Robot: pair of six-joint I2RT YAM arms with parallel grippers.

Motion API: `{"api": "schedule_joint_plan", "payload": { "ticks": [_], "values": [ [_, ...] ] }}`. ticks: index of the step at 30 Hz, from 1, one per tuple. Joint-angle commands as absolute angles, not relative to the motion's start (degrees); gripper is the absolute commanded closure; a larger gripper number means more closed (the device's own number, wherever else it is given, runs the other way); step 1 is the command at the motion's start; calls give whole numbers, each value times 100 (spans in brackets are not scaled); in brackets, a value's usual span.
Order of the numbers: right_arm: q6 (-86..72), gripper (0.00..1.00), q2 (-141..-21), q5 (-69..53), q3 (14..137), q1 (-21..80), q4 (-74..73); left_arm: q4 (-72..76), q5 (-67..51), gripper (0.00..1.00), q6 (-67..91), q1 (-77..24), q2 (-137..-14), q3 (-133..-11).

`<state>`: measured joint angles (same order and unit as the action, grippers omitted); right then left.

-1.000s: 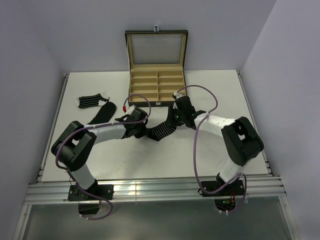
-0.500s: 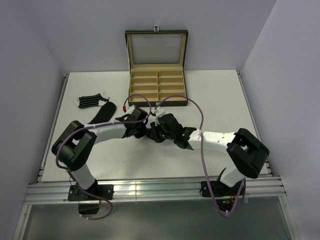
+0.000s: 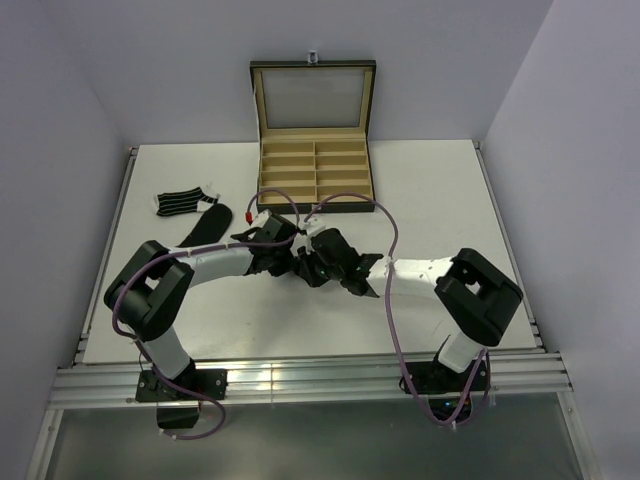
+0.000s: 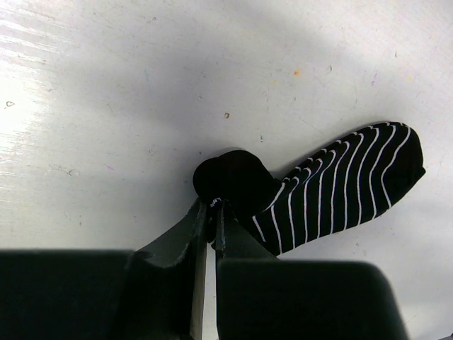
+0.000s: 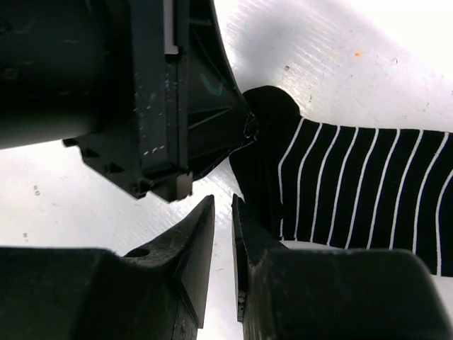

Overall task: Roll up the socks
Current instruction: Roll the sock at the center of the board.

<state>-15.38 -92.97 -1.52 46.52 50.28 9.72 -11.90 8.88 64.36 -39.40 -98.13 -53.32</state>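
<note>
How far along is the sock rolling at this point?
Nothing is rolled yet. In hand: the left gripper pinches the cuff end of one striped sock, lying flat, the right gripper nearly shut beside it. Left: rolling that one, plus a second striped sock and a black sock flat at the table's left. The box holds none.

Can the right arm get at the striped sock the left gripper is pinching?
Probably yes. The right gripper sits beside the black end of the striped sock with nothing between. The left gripper pinches that same end and crowds it, and the right jaws look shut, so they would need opening.
</note>
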Motion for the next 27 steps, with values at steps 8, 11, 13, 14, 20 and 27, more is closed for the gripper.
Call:
{"api": "schedule_joint_plan", "payload": {
  "ticks": [8, 11, 13, 14, 20, 27],
  "values": [
    [-1538, 77, -9606, 167, 4922, 5027, 703, -1468, 1002, 98, 6425, -3981, -9914, -5432],
    [-1538, 77, -9677, 193, 4957, 5019, 615, -1459, 984, 98, 6434, -3981, -9914, -5440],
    [-1529, 77, -9712, 193, 4957, 5010, 598, -1450, 976, 98, 6434, -3981, -9923, -5440],
    [-1529, 77, -9738, 193, 4966, 5010, 572, -1459, 967, 98, 6434, -3981, -9923, -5432],
    [-1521, 75, -9800, 456, 5018, 5001, 440, -1450, 967, 98, 6442, -3981, -9923, -5440],
    [-1512, 70, -9844, 633, 5080, 5001, 325, -1468, 949, 98, 6434, -3981, -9949, -5449]
  ]
}}
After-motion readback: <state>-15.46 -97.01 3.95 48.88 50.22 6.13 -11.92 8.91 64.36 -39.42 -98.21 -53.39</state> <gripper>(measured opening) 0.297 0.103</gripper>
